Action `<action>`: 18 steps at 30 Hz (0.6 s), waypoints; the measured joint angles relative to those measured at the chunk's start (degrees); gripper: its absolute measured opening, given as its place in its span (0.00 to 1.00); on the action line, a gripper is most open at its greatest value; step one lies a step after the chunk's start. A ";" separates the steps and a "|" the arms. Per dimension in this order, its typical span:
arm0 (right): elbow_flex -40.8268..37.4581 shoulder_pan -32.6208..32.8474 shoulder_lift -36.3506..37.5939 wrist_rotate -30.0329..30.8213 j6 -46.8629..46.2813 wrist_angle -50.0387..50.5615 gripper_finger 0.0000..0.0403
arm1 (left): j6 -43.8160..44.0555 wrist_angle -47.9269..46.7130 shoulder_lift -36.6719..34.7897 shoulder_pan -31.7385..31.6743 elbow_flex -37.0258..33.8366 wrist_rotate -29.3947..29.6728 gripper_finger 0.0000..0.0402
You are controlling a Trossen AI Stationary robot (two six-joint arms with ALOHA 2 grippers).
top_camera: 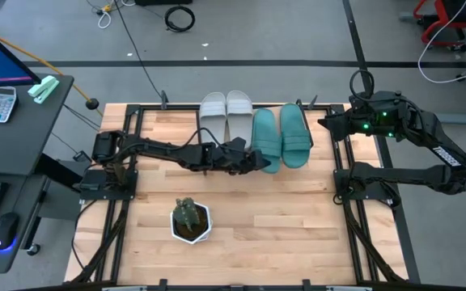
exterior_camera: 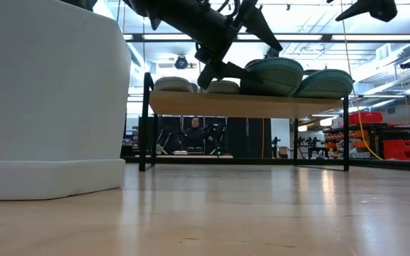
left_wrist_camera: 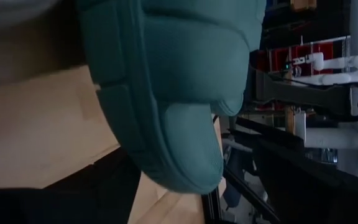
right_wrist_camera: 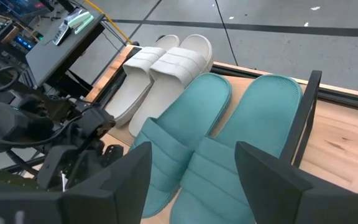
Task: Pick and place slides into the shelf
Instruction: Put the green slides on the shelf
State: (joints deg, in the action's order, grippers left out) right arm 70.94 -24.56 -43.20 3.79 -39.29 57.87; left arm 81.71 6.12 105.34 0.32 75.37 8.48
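Nearest the overhead camera, both dark arms reach over the wooden bench [top_camera: 241,234]. Four rubbery slides sit side by side on the low light-wood shelf [exterior_camera: 248,105]: the light grey pair [top_camera: 226,113], then the teal green pair [top_camera: 282,137]. Left hand [top_camera: 261,159], fingers spread, sits at the nearer teal slide's toe end. Right hand [top_camera: 326,123], fingers apart, hovers beside the shelf.
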 joint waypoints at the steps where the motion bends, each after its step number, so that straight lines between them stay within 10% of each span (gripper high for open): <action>1: 0.00 0.01 0.00 0.00 0.00 0.00 0.59 | 0.00 -0.02 0.00 0.33 0.00 0.01 0.78; 18: -0.02 0.01 0.00 -0.02 -0.02 0.19 0.59 | 1.55 -1.64 -1.60 5.24 0.07 4.90 0.69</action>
State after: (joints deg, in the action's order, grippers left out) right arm 70.91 -24.56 -43.20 3.77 -39.31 58.06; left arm 83.27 4.48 103.74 5.55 75.44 13.38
